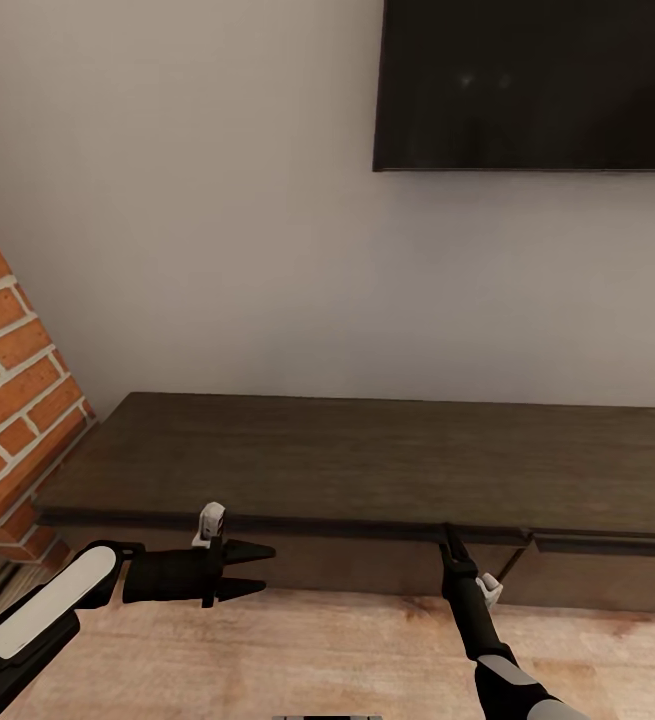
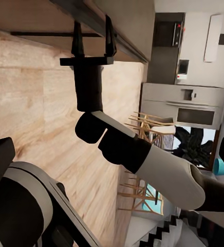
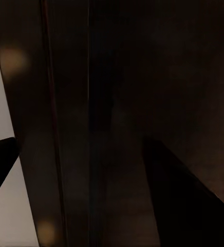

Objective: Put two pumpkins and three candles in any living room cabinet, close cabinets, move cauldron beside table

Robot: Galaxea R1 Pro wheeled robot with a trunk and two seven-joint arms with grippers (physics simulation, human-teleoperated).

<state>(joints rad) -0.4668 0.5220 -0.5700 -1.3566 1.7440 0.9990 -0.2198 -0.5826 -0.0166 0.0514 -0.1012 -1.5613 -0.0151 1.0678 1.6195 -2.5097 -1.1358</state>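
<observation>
While the left gripper (image 1: 257, 568) hangs spread and empty, the right gripper (image 1: 451, 537) noses under the cabinet (image 1: 367, 460) top, its spread unclear

Left claw (image 1: 257, 569) — matte black, two tapered pointed fingers, small white bracket on top. Right claw (image 2: 94, 37) likewise black. Forearms black with glossy white shell panels (rounded, capsule-like).

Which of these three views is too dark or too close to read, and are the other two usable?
Right wrist view: near-black, pressed against the cabinet, little detail. Head view: evenly lit, sharp, faint glare spots on the TV. Left wrist view: clear, showing the right gripper at the cabinet's edge.
</observation>
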